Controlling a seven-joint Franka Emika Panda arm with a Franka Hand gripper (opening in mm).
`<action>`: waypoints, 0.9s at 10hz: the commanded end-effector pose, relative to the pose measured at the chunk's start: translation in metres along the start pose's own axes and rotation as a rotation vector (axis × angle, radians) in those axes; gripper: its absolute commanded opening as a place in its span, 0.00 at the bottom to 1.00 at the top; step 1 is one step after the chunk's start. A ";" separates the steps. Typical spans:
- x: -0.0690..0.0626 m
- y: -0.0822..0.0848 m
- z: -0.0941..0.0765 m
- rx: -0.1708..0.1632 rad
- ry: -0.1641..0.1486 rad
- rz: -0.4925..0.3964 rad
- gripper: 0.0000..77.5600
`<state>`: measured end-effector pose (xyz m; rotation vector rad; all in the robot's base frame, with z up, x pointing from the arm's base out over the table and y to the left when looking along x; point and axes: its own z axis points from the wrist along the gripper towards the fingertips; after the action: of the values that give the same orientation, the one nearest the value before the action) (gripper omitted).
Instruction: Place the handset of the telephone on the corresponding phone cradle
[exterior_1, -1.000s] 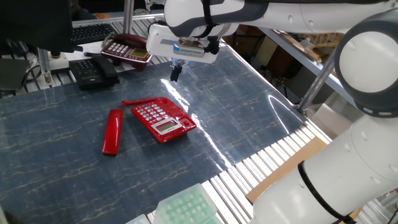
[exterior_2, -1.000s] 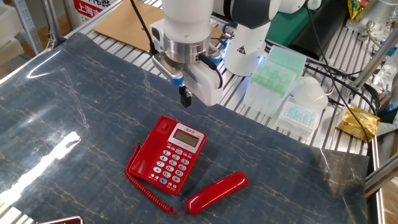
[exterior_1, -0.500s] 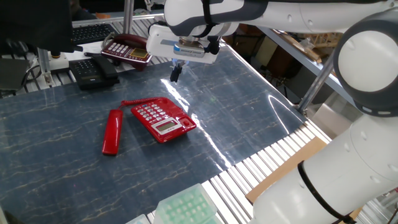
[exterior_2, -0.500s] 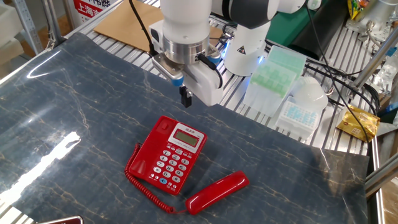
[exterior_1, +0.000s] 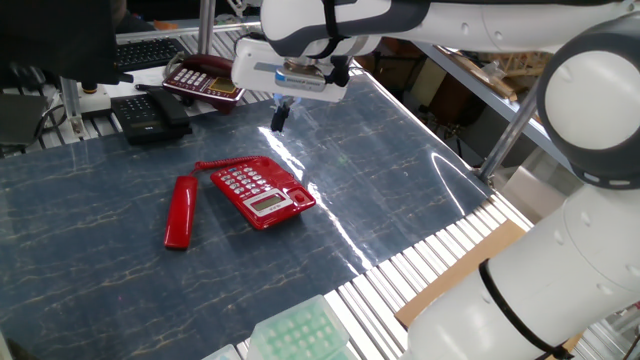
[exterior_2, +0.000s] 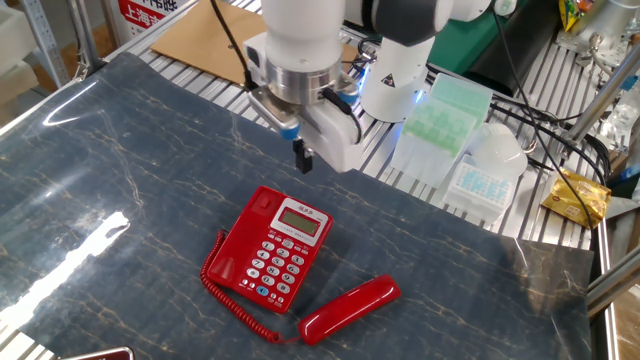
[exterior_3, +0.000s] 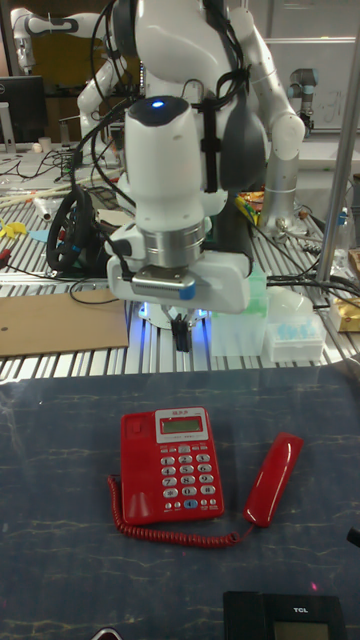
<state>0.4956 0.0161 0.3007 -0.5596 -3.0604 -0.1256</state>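
Note:
The bright red handset lies flat on the dark marbled table, off the telephone and joined to it by a thin red cord. The red telephone sits beside it with white keys and a grey display. Its phone cradle is bare. My gripper hangs high above the display end of the telephone. Its dark fingers are together, shut on nothing, and apart from both things.
A black phone and a maroon phone stand at the table's far edge in one fixed view. Green tube racks and a white box sit by the robot base. A cardboard sheet lies behind the table.
The gripper has shifted very slightly sideways above the table. The handset and the telephone have not moved.

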 end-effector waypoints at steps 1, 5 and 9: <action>0.036 0.083 -0.025 0.016 0.016 0.119 0.00; 0.046 0.108 -0.013 0.002 0.012 0.162 0.00; 0.042 0.127 0.002 -0.003 -0.002 0.191 0.00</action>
<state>0.4950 0.1328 0.3147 -0.7852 -2.9971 -0.1202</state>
